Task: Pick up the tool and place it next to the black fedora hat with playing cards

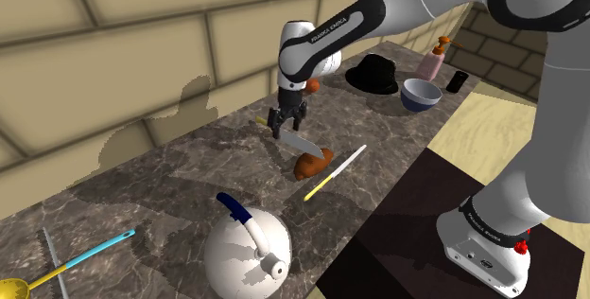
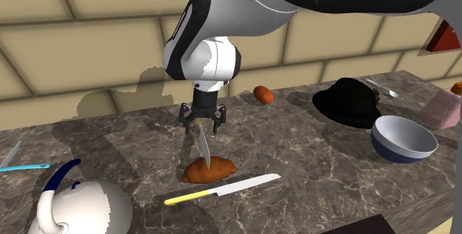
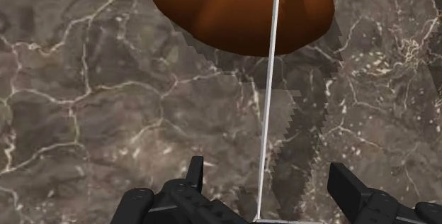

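Claw open around knife, blade lying over brown lump; blue bowl beside black hat.

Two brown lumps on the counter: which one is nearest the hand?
The brown lump directly below the hand, beside the knife lying flat. The other brown lump lies apart, farther back toward the black hat.

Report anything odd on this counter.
The knife under the gripper rests on its edge instead of lying flat, its tip at the brown loaf. The second knife nearby lies flat. Nothing looks spilled or broken.
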### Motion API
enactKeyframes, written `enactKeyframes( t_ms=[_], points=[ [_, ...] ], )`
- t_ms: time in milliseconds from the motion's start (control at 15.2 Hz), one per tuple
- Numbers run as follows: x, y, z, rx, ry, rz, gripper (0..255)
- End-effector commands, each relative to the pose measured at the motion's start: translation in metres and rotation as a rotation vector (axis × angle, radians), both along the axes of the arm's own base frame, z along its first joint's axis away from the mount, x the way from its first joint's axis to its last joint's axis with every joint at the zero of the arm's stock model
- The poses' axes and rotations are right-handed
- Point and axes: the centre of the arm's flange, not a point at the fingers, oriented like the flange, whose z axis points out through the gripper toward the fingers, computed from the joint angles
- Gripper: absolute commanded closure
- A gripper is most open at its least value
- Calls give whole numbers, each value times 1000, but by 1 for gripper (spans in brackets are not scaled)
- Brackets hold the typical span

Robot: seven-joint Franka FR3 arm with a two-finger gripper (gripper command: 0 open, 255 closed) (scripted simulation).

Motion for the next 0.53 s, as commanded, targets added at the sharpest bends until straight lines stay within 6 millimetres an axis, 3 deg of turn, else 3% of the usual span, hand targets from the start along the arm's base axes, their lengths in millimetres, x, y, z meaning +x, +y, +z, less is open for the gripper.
enactKeyframes(
  t_ms=[0,198,462],
  points=[
    [-2,2,-11,1,0,0,0],
    [-5,5,-24,1,0,0,0],
    [-4,5,-24,1,0,0,0]
  ],
)
